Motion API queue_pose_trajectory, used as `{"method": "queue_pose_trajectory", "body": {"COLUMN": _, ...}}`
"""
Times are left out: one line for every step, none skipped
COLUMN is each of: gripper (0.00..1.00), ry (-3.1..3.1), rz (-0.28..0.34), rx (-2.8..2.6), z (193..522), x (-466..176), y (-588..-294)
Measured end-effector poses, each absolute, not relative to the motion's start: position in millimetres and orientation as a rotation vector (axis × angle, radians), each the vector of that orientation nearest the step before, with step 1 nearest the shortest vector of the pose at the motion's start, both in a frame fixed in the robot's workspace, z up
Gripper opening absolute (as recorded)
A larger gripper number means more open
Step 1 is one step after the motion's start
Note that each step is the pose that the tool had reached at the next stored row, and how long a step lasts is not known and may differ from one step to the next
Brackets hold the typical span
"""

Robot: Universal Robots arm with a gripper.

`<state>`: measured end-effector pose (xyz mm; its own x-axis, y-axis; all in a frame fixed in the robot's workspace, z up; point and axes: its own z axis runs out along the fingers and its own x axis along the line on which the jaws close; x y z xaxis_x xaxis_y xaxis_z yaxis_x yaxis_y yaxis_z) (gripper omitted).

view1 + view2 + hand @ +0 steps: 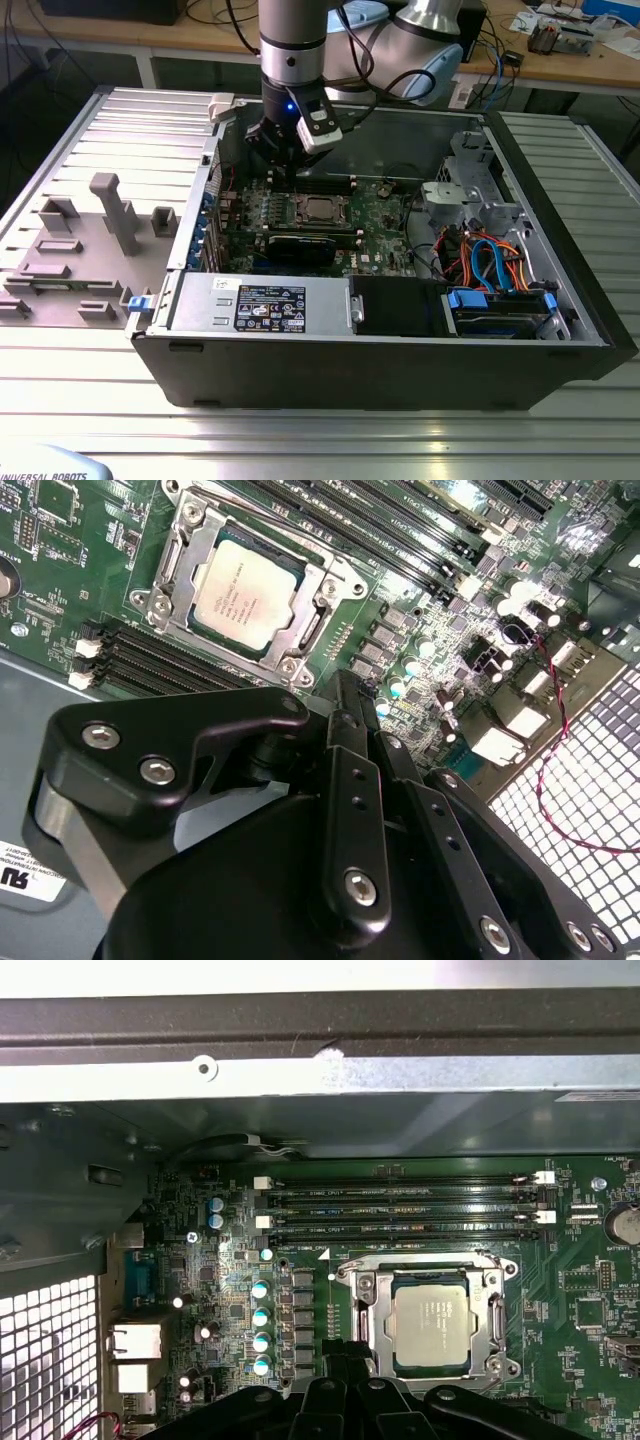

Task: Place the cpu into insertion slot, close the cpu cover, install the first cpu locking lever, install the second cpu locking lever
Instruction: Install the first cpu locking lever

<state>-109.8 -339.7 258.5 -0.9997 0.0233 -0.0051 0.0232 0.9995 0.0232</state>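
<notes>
1. cpu [318,209], a small flat square chip with a dull silver metal top, lies seated in the insertion slot [430,1263], a square socket with a shiny metal rim on the green circuit board [385,225] inside the open black computer case [400,360].
2. At the exterior view's left, a grey moulded fixture plate [80,250] rests on the ribbed metal table [400,440].
3. Further right, the black claw [283,165] hangs over the board. In both wrist views its fingers look pressed together, with nothing between them [345,685] [345,1355].
4. From the claw, the cpu [245,588] [432,1322] lies toward the exterior view's right and nearer that camera, close by but apart. Being square, it has no long axis.
5. The cpu cover [372,1295], a thin silvery frame plate with a square window, appears to lie down around the chip.
6. Count: one cpu, one insertion slot, one cpu cover, one claw.
</notes>
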Motion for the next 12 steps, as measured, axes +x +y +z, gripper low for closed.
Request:
{"method": "queue_pose_trajectory", "body": {"gripper": 0.11, "ry": 3.136, "rz": 0.036, "rx": 0.036, "z": 258.5, "x": -109.8, "y": -339.7}}
{"method": "queue_pose_trajectory", "body": {"gripper": 0.11, "ry": 3.136, "rz": 0.036, "rx": 0.036, "z": 258.5, "x": -109.8, "y": -339.7}}
{"method": "queue_pose_trajectory", "body": {"gripper": 0.11, "ry": 3.136, "rz": 0.036, "rx": 0.036, "z": 258.5, "x": -109.9, "y": -339.7}}
{"method": "queue_pose_trajectory", "body": {"gripper": 0.11, "ry": 3.136, "rz": 0.036, "rx": 0.037, "z": 258.5, "x": -110.1, "y": -339.7}}
{"method": "queue_pose_trajectory", "body": {"gripper": 0.11, "ry": 3.136, "rz": 0.036, "rx": 0.037, "z": 258.5, "x": -110.4, "y": -339.7}}
{"method": "queue_pose_trajectory", "body": {"gripper": 0.11, "ry": 3.136, "rz": 0.036, "rx": 0.036, "z": 258.5, "x": -111.1, "y": -339.7}}
{"method": "queue_pose_trajectory", "body": {"gripper": 0.11, "ry": 3.136, "rz": 0.036, "rx": 0.036, "z": 258.5, "x": -111.9, "y": -339.8}}
{"method": "queue_pose_trajectory", "body": {"gripper": 0.11, "ry": 3.136, "rz": 0.036, "rx": 0.036, "z": 258.5, "x": -113.4, "y": -339.8}}
{"method": "queue_pose_trajectory", "body": {"gripper": 0.11, "ry": 3.136, "rz": 0.036, "rx": 0.037, "z": 258.5, "x": -114.7, "y": -339.7}}
{"method": "queue_pose_trajectory", "body": {"gripper": 0.11, "ry": 3.136, "rz": 0.036, "rx": 0.036, "z": 258.5, "x": -115.8, "y": -339.7}}
{"method": "queue_pose_trajectory", "body": {"gripper": 0.11, "ry": 3.136, "rz": 0.036, "rx": 0.036, "z": 258.5, "x": -117.2, "y": -339.7}}
{"method": "queue_pose_trajectory", "body": {"gripper": 0.11, "ry": 3.136, "rz": 0.036, "rx": 0.036, "z": 258.4, "x": -118.2, "y": -339.7}}
